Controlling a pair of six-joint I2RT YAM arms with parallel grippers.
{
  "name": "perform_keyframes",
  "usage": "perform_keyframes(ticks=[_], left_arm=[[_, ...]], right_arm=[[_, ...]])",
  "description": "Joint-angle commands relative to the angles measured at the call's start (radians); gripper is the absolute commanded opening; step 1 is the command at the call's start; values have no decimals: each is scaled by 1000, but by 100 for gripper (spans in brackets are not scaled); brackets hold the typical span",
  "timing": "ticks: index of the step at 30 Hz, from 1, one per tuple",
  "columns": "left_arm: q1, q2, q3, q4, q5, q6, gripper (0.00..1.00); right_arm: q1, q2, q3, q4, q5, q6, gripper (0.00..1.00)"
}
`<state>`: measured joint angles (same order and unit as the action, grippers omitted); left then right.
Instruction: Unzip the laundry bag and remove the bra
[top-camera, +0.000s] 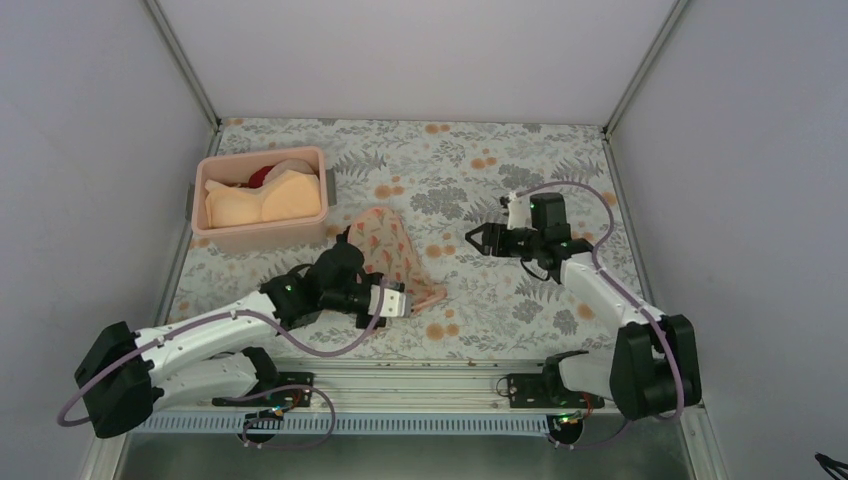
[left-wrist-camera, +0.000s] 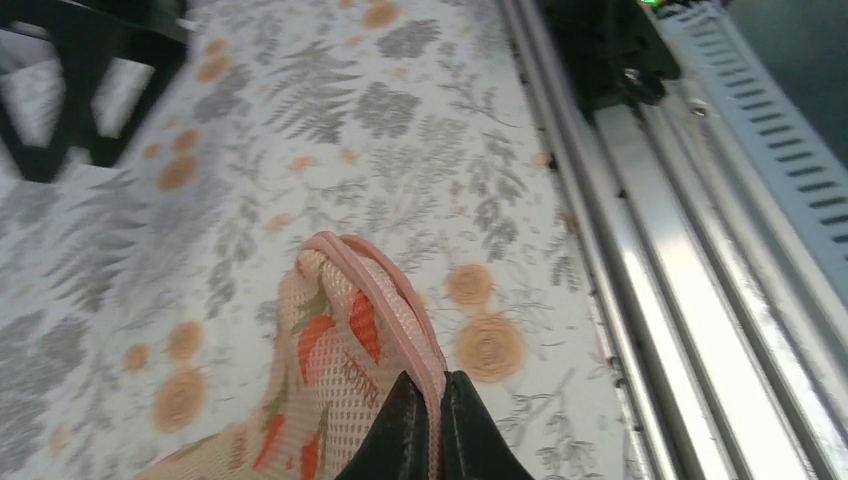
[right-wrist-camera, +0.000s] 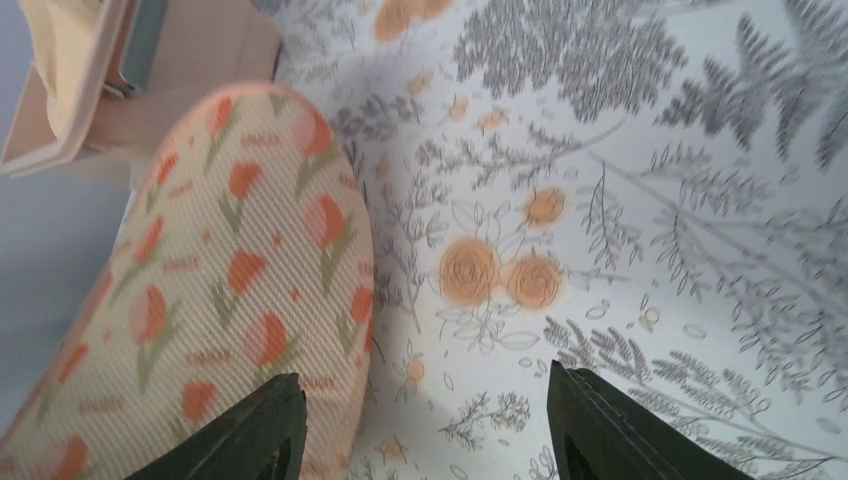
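Top view
- Bag (top-camera: 392, 248) is held up off the bench (top-camera: 470, 170), with its near end at the tips of the left gripper (top-camera: 408, 300).
- Bin (top-camera: 262, 237) sits beyond the bag, to that gripper's far left, with a peach bra (top-camera: 265, 200) in it.
- Right gripper (top-camera: 472, 238) is well apart from the bag and points toward it, jaws spread.
- Navy bra not visible; probably inside the bag.

Left wrist
- Left gripper (left-wrist-camera: 432, 385) is clamped on the pink edging (left-wrist-camera: 390, 290) at the bag's end.
- The mesh rises in a soft fold just ahead of the tips.
- Zip pull not made out.
- Rail (left-wrist-camera: 680, 250) runs to the right.

Right wrist
- Right gripper (right-wrist-camera: 420, 385) is open, with nothing between the fingers.
- Bag is ahead and to the left. The left finger (right-wrist-camera: 265, 425) only overlaps its edge in the picture; there is no contact.
- Bin corner is farther ahead-left.

Handling (judgement)
- Bag: light, limp mesh. It would likely drag along rather than resist a pull on the zip, so one end needs pinning.
- The edging is the firmest hold; plain mesh would bunch and slip.
- Bra: light, with springy cups and thin straps that could snag in the mesh. Taking it by a cup rim looks safest.
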<state>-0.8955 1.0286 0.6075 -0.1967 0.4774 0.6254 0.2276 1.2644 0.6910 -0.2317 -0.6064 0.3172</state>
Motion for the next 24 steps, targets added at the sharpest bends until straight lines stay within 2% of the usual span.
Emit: perform_keyframes(ticks=[1, 3, 5, 7, 8, 10, 14, 19, 22, 24], left_arm=[[-56, 26, -32, 62, 51, 19, 6], [-67, 28, -31, 72, 51, 19, 37], [-69, 20, -21, 76, 60, 10, 74], [-64, 5, -4, 82, 70, -3, 95], [-59, -1, 2, 88, 70, -15, 99], [-34, -15, 11, 109, 69, -60, 100], [79, -51, 9, 229, 56, -323, 100], [316, -143, -41, 377, 9, -725, 100], [433, -212, -81, 384, 10, -883, 100], [486, -258, -98, 331, 13, -964, 100]], right_arm=[[15, -47, 58, -47, 92, 4, 63], [37, -50, 78, -69, 104, -6, 64], [62, -56, 96, -85, 126, -14, 65], [89, -60, 114, -91, 148, -17, 66], [102, -61, 129, -91, 159, -19, 67], [137, -59, 151, -90, 185, -16, 69], [241, -35, 203, -94, 278, -7, 99], [391, 31, 249, -96, 414, 23, 100], [500, 95, 290, -112, 511, 33, 100], [569, 149, 329, -131, 579, 31, 100]])
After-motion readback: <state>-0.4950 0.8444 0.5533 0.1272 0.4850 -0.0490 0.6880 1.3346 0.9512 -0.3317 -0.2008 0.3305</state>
